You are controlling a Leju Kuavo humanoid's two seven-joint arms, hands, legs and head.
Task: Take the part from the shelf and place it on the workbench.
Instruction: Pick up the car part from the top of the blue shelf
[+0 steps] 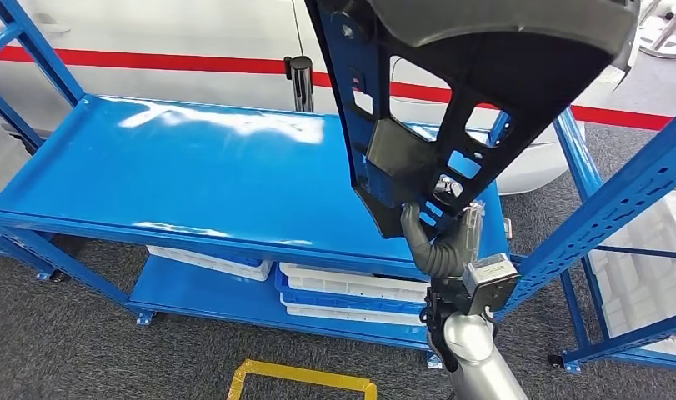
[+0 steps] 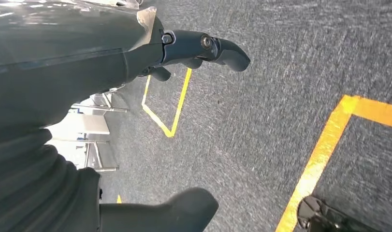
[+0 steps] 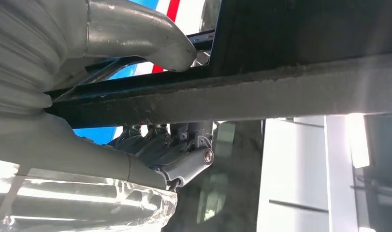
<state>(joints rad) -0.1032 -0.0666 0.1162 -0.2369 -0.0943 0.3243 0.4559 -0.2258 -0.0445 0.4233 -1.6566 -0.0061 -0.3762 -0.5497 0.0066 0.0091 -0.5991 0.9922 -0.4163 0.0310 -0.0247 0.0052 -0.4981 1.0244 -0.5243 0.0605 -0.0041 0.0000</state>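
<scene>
Above the shelf (image 1: 192,179), right hand (image 1: 438,242) grips part (image 1: 484,83), seemingly clear.

Blue shelf (image 1: 192,179), glossy top level; white trays (image 1: 351,287) on its lower level.

The part (image 1: 484,92) is held up by the right hand (image 1: 443,242) at its lower end, above the right of the shelf's (image 1: 192,167) top board, with trays (image 1: 351,296) on the lower board and floor tape (image 1: 301,377) in front.
</scene>
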